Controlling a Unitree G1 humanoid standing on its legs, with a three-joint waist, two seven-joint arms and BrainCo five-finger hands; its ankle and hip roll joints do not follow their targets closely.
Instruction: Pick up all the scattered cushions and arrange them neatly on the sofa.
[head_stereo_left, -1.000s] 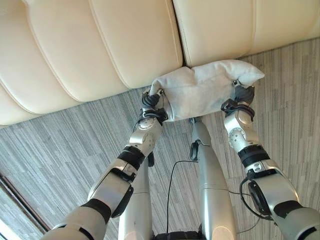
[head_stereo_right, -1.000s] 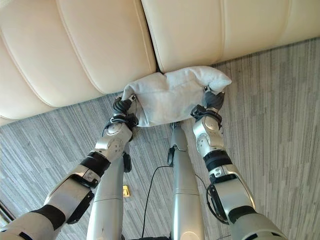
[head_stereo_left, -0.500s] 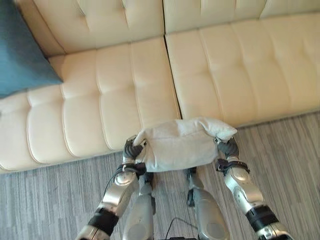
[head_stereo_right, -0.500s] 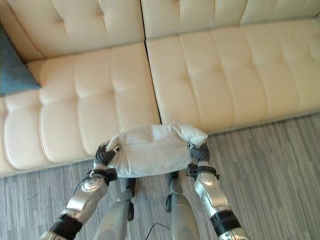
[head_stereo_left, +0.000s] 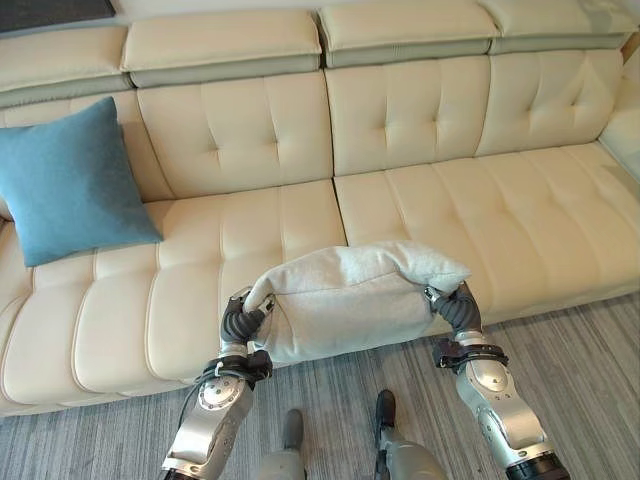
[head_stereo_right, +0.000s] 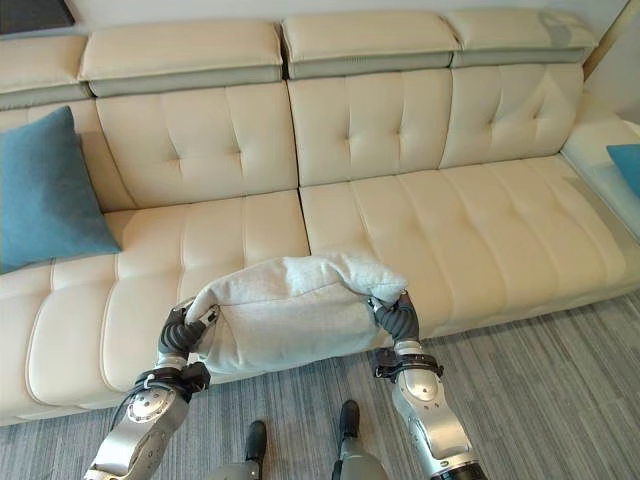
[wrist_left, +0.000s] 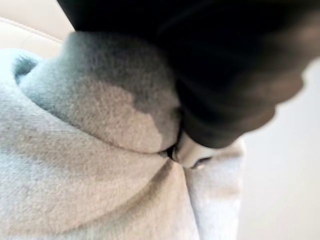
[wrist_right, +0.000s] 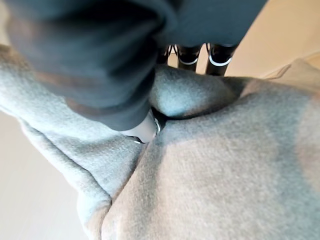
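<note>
- Both arms are up in front of the sofa (head_stereo_left: 420, 220), and a pale grey cushion (head_stereo_left: 345, 305) hangs between them, clear of the floor.
- The cushion's long axis runs side to side, parallel to the sofa's front edge; its top edge arches up in the middle and bulges toward the right end.
- It sits right over the front lip of the seat, just about where the two middle seat pads meet.
- The left hand (head_stereo_left: 240, 322) is pressed into the cushion's left end. In the left wrist view the fabric folds around a silver finger (wrist_left: 186, 150), so that hand is gripping the cloth.
- The right hand (head_stereo_left: 455, 308) is on the cushion's right end. In the right wrist view one finger (wrist_right: 142, 131) digs into a crease of the grey fabric, with more dark-tipped fingers (wrist_right: 189, 54) reaching over the top, so it is clamped on the cushion as well.
- A blue cushion (head_stereo_left: 70, 180) leans upright against the backrest at the sofa's left end, well apart from the grey one.
- Another bit of blue (head_stereo_right: 625, 165) peeks in at the far right of the sofa.
- Grey striped carpet (head_stereo_left: 590, 350) runs along in front.
</note>
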